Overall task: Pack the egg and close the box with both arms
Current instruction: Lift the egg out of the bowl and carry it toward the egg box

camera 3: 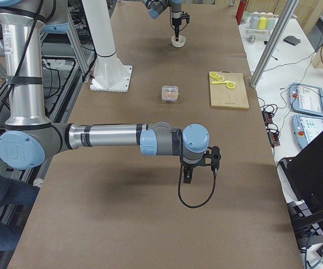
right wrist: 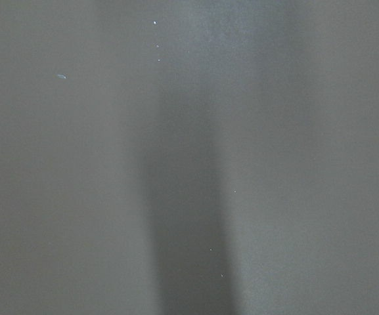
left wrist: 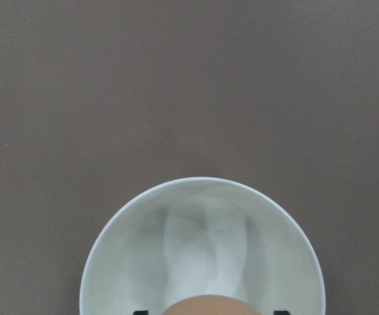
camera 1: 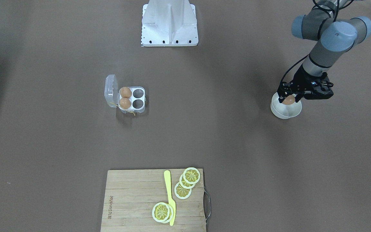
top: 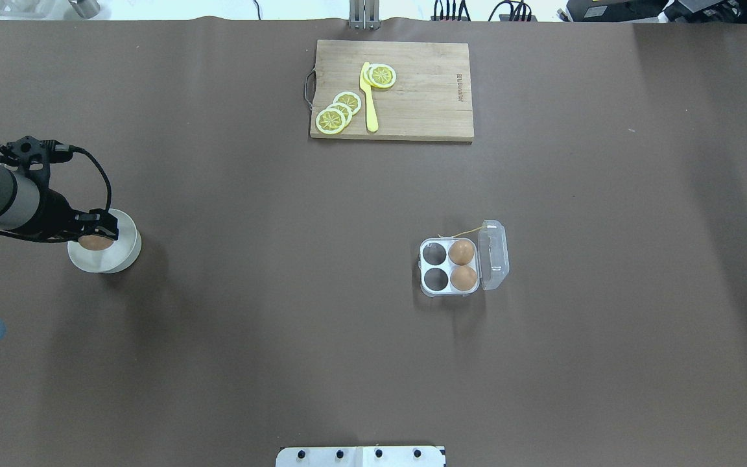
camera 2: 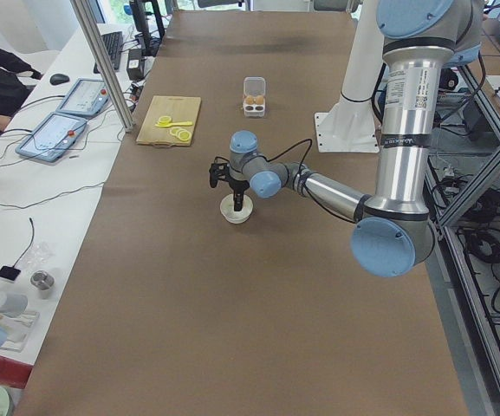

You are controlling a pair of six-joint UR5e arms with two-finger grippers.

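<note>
Pinching the egg (camera 1: 288, 100) over the white bowl (camera 1: 277, 111) at right of the front view, your left gripper (camera 1: 289, 98) faces a long carry to the box (camera 1: 144, 96), centre-left, 2 cells free; a loose grip could drop it. Right gripper (camera 3: 188, 178): empty; can't tell if it's open or closed.

tan-brown egg (camera 1: 289, 100), white bowl (camera 1: 277, 111), clear box (camera 1: 137, 103), yellow lemon slices (camera 1: 192, 175)
</note>
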